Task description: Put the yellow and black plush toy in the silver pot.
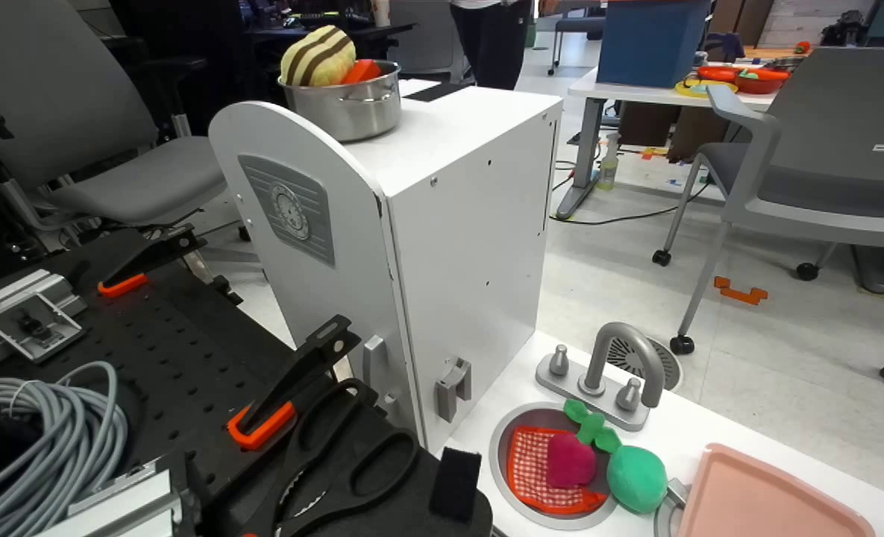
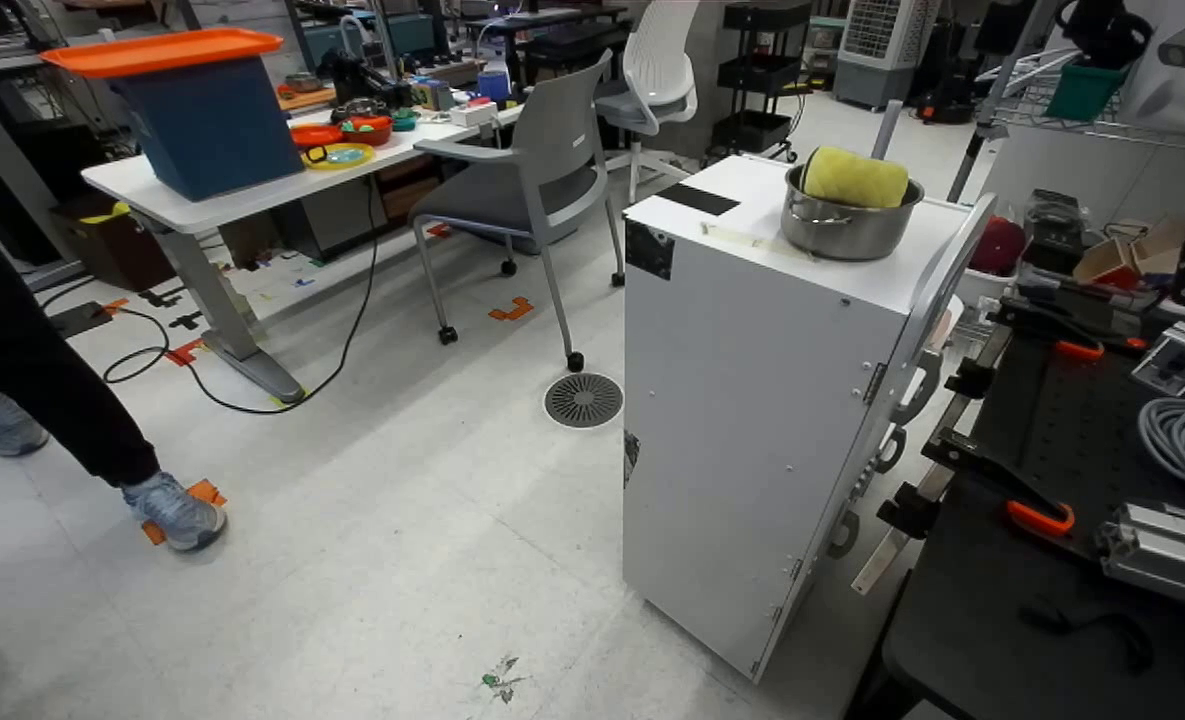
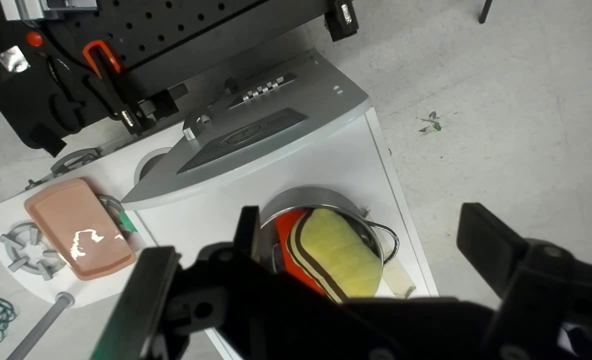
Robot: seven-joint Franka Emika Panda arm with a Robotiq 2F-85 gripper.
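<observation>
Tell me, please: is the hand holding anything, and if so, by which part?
Nothing is held: the hand is open, and the yellow and black plush toy rests in the silver pot.

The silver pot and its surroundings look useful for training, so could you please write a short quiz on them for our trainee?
1. Multiple choice: what colour is the other item that shares the silver pot with the yellow and black plush toy?
A) Green
B) Orange-red
C) Blue

2. True or false: in the wrist view, the fingers are closed tightly together.

3. Open question: what does the silver pot stand on?

Key
1. B.
2. False; they stand wide apart.
3. The top of the white cabinet, as both exterior views show.
</observation>
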